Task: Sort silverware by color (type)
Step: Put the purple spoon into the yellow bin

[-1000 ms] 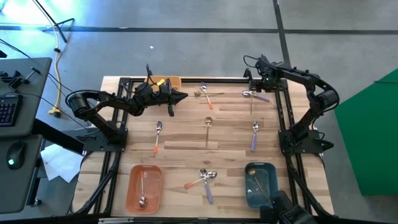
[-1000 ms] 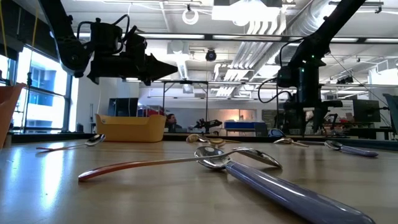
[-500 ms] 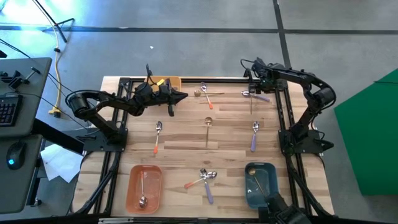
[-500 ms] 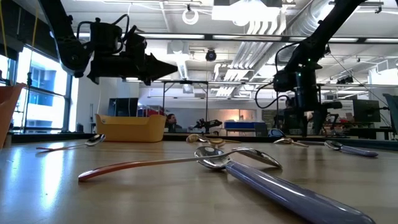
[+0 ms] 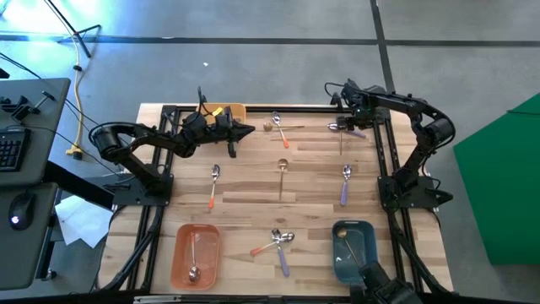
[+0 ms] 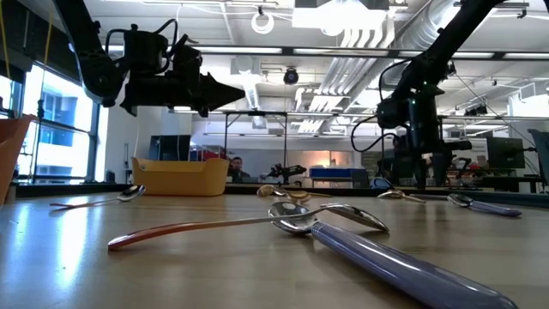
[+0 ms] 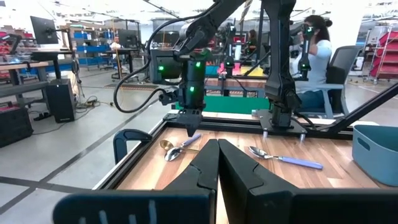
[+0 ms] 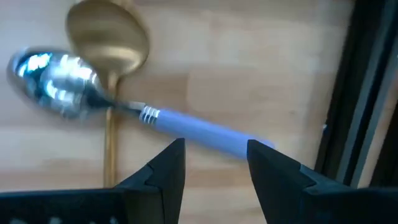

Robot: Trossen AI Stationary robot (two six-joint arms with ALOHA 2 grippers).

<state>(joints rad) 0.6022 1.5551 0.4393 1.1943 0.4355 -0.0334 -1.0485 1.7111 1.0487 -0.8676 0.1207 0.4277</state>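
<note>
Right wrist view: lavender-handled, silver-bowled spoon [image 8: 186, 127]

Grey floor [image 5: 278, 51] is surrounding the wooden table [image 5: 253, 190], with a green panel [image 5: 502, 186] lying to one side and a desk [image 5: 25, 169] to the other. Ceiling ducts [image 6: 369, 26] are running overhead; a window [image 6: 43, 120] is glowing. A seated person [image 7: 314, 56] is working beyond.
</note>
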